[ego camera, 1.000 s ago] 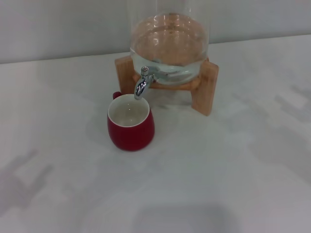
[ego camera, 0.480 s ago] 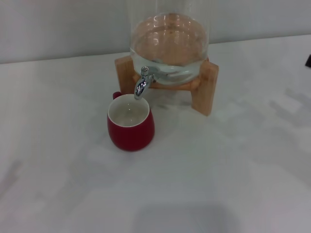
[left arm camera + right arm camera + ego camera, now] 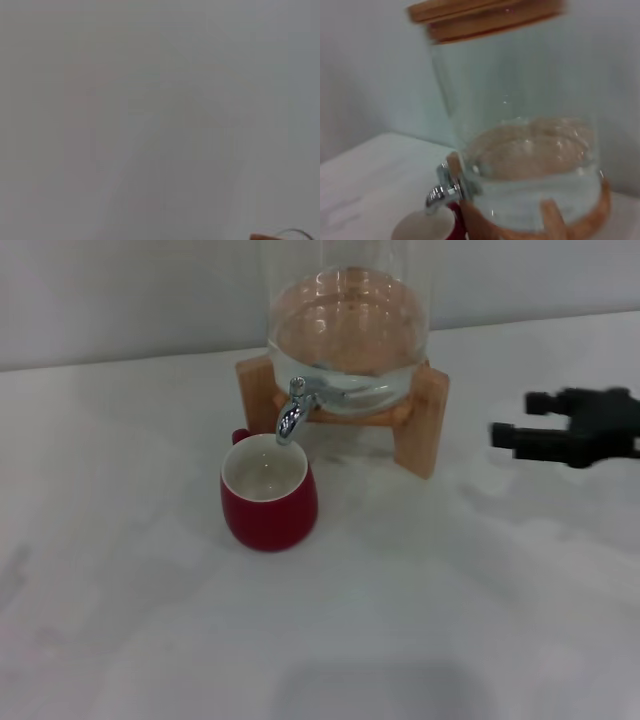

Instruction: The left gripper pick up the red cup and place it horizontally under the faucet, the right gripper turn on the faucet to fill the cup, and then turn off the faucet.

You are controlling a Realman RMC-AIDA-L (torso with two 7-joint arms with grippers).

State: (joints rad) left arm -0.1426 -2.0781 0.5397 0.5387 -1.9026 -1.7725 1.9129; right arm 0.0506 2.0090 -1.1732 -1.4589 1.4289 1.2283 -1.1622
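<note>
The red cup (image 3: 268, 494) stands upright on the white table, its white inside open to the top, directly below the spout of the chrome faucet (image 3: 292, 410). My right gripper (image 3: 520, 418) is in at the right edge of the head view, open and empty, to the right of the wooden stand and well away from the faucet. The right wrist view shows the faucet (image 3: 441, 191) and the cup's rim (image 3: 422, 227) below it. My left gripper is out of view.
The faucet belongs to a large glass jar (image 3: 348, 330) partly filled with water, resting on a wooden stand (image 3: 421, 425). The jar (image 3: 520, 115) with its wooden lid fills the right wrist view. A wall runs behind the white table (image 3: 400, 620).
My right gripper has come into the head view from the right edge and moved left toward the stand. The cup and the faucet have not moved.
</note>
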